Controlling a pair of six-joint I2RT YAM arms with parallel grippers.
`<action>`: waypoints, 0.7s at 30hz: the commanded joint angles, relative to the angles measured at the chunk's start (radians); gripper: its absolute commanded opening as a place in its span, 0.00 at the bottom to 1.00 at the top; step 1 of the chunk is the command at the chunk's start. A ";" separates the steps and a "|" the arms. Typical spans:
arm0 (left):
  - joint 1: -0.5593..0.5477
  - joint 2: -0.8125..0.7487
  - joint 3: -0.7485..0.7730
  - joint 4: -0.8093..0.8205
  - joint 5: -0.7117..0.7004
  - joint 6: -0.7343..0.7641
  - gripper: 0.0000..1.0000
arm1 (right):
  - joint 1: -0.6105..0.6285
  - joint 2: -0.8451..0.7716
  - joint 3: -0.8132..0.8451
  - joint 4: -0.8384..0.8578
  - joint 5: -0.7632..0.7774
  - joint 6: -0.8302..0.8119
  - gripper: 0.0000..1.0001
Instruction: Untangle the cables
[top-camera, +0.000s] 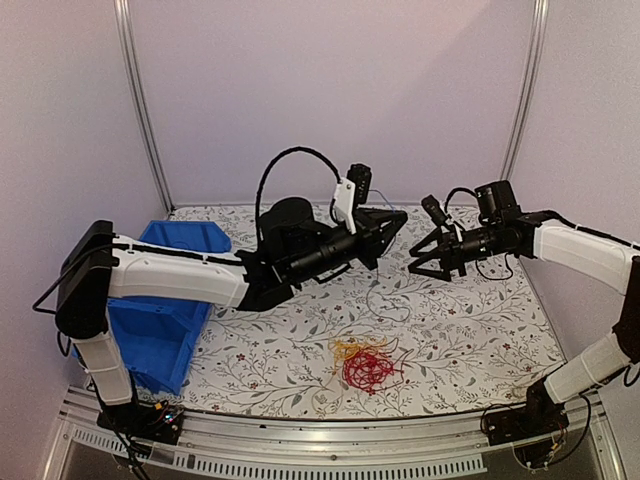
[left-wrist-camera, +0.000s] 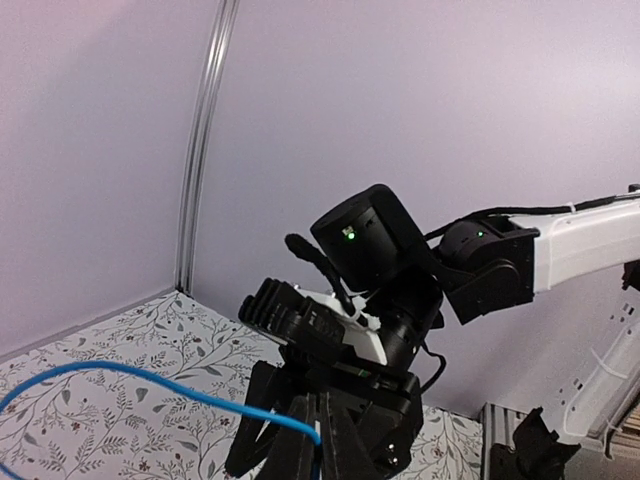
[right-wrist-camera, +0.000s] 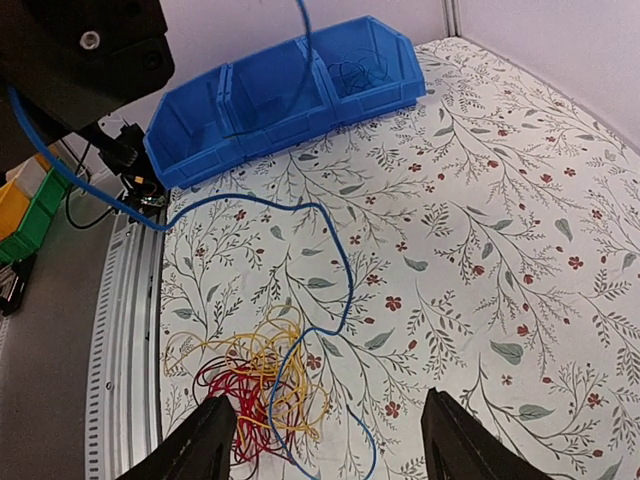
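From the top view I see both arms raised over the flowered desk (top-camera: 470, 320), their tips facing each other near the middle. My left fingers (top-camera: 398, 216) are pressed together on the blue cable (right-wrist-camera: 340, 262) and hold one end of it up in the air. My right fingers (right-wrist-camera: 205, 445) are spread with nothing between them. They sit just to the 3 o'clock side of the left ones, not touching them.

The blue cable hangs from the left fingers in a loose curl, and its free end stops short of the clump (top-camera: 365, 365). That clump is red and yellow strands knotted together. It lies on the desk at 6 o'clock from both sets of fingers, near the front edge. In the right wrist view the blue cable crosses over the yellow strands.

A blue bin (top-camera: 150, 330) sits at the 9 o'clock side of the desk, well apart from the clump.
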 joint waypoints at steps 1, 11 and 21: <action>0.011 -0.051 0.028 0.013 0.005 0.000 0.00 | 0.050 0.008 -0.003 -0.045 0.012 -0.069 0.68; 0.010 -0.085 0.028 0.030 0.006 0.002 0.00 | 0.060 0.058 0.005 -0.079 -0.026 -0.101 0.70; 0.011 -0.117 0.007 0.049 -0.008 0.028 0.00 | 0.072 0.221 0.087 -0.106 0.022 -0.031 0.69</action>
